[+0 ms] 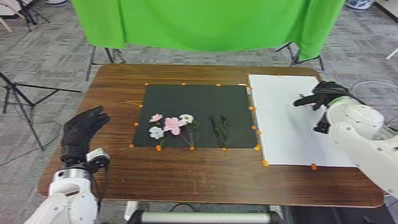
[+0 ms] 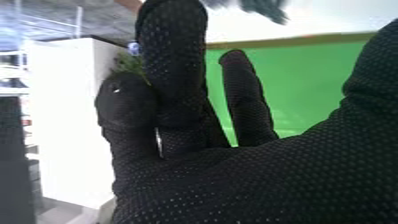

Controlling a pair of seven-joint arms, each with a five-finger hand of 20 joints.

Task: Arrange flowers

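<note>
Nearest the camera in the right wrist view, the right hand (image 1: 329,93) is loosely open, one finger bent and the thumb well apart from the others. In the head view it is by the outer edge of the white sheet (image 1: 289,122). The pink and white flowers (image 1: 174,126) lie on the dark sheet (image 1: 178,99), well apart to that hand's left, with green sprigs (image 1: 219,131) beside them. The left hand (image 1: 82,127), nearly closed, is at the table's (image 1: 195,177) left side, nearer the flowers.
</note>
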